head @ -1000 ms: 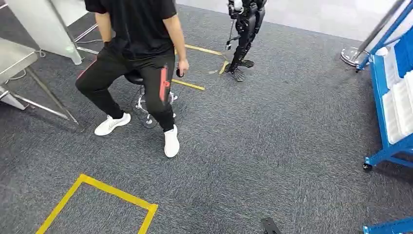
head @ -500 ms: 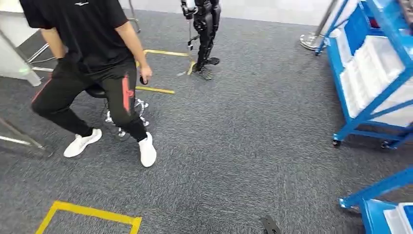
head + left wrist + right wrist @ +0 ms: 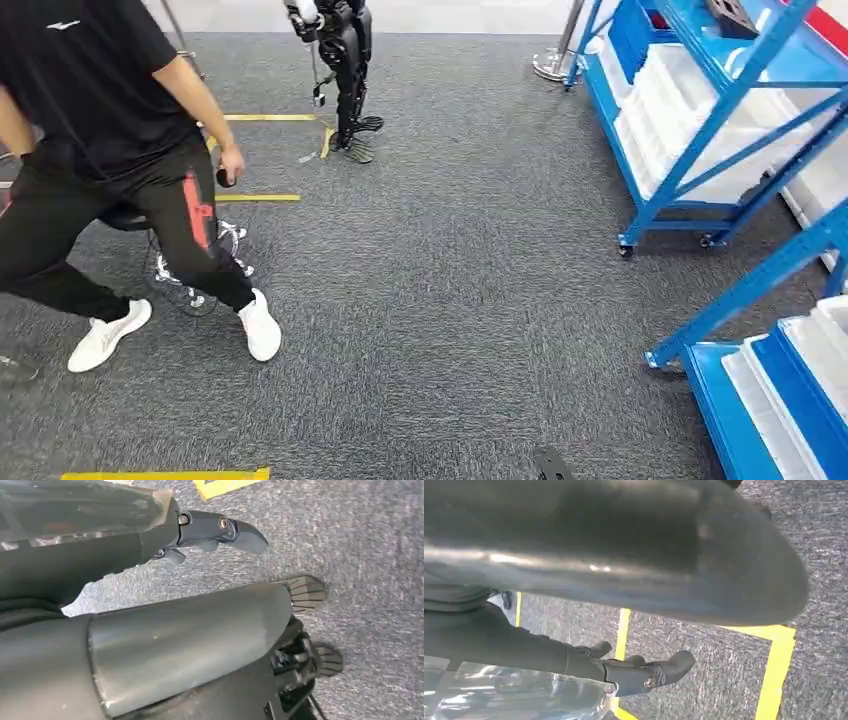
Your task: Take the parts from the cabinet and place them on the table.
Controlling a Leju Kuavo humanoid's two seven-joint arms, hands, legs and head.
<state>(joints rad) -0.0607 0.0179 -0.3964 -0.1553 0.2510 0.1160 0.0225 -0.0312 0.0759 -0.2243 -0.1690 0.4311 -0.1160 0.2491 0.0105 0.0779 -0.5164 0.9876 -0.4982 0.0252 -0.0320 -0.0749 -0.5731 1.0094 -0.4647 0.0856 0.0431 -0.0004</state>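
Note:
A blue cabinet rack (image 3: 729,96) stands at the right of the head view, its shelves stacked with white bins (image 3: 672,112). A dark part (image 3: 732,14) lies on an upper shelf. A second blue rack (image 3: 760,280) with white and blue bins sits nearer, at the lower right. My left hand (image 3: 215,527) hangs over the grey carpet, fingers stretched out and holding nothing. My right hand (image 3: 639,672) hangs the same way, fingers extended, with nothing in it.
A person (image 3: 110,150) in black with white shoes sits on a wheeled stool (image 3: 195,290) at the left. Another dark humanoid robot (image 3: 345,70) stands at the back by yellow floor tape (image 3: 262,118). Open carpet lies between me and the racks.
The camera has turned to the right: the person and the far robot slid left in the picture, and the blue racks came further into view. Both hands keep hanging.

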